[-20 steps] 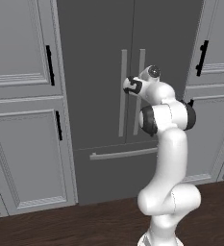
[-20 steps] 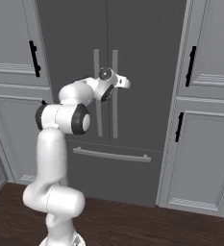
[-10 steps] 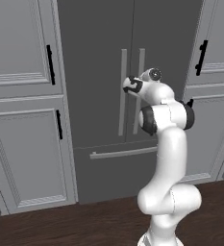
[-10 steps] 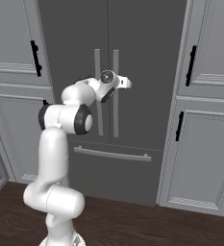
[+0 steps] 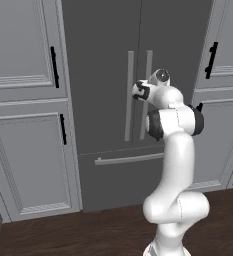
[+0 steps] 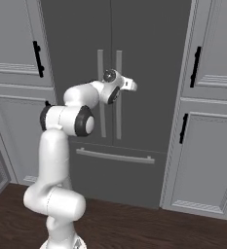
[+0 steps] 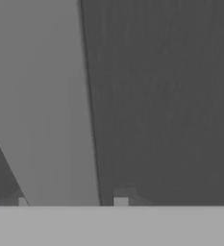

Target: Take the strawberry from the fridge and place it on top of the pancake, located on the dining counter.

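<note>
The fridge (image 5: 103, 50) is a tall dark grey unit with both doors shut, two long vertical bar handles in the middle and a drawer below. My gripper (image 5: 139, 92) is at mid height on the right-hand bar handle (image 5: 148, 62). In the hand view this pale handle (image 7: 46, 120) runs between the two fingertips (image 7: 120, 201) of the gripper (image 7: 71, 202), which is shut on it. The right base view shows the hand (image 6: 127, 85) against the same handle (image 6: 118, 116) of the fridge (image 6: 149, 58). The strawberry, the pancake and the dining counter are out of view.
Light grey panelled cabinets with black handles flank the fridge on the left (image 5: 28, 150) and on the right (image 6: 207, 146). The fridge drawer has a horizontal bar handle (image 5: 128, 159). Dark wood floor (image 6: 134, 223) lies in front.
The jaws have closed from wide open onto the fridge's right bar handle. The arm and the cameras have hardly moved.
</note>
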Robot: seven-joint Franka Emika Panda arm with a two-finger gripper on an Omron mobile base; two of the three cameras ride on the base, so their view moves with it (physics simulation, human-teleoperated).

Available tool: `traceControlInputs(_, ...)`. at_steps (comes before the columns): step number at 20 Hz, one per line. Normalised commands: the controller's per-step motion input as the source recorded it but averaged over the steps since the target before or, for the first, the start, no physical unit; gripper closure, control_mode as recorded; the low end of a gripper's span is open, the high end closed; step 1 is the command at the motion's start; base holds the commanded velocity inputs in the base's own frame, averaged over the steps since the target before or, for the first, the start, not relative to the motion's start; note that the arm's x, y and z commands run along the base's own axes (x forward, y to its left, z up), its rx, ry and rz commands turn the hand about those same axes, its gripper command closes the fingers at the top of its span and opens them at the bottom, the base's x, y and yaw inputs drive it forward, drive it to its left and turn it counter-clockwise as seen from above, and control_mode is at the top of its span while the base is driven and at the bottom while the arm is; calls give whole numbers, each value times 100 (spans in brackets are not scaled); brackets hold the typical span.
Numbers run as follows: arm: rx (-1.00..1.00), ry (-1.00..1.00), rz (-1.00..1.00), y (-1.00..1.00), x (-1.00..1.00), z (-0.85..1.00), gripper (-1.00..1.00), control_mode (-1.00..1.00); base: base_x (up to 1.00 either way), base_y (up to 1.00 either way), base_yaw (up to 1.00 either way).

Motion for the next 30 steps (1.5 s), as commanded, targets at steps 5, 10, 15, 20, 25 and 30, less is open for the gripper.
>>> traceControlInputs(5, 10, 0, -3, -100, -55, -1, 100, -100, 0, 0, 0)
traceControlInputs(10, 14, 0, 0, -100, -67, 0, 100, -100, 0, 0, 0)
traceControlInputs(15, 18, 0, 0, -100, -63, 0, 100, -100, 0, 0, 0)
traceControlInputs(20, 18, 4, 0, -100, -44, 0, 100, -100, 0, 0, 0)
traceControlInputs(25, 14, 7, 0, -100, -46, 0, 100, -100, 0, 0, 0)
traceControlInputs(30, 11, 2, 0, -100, -49, 0, 100, -100, 0, 0, 0)
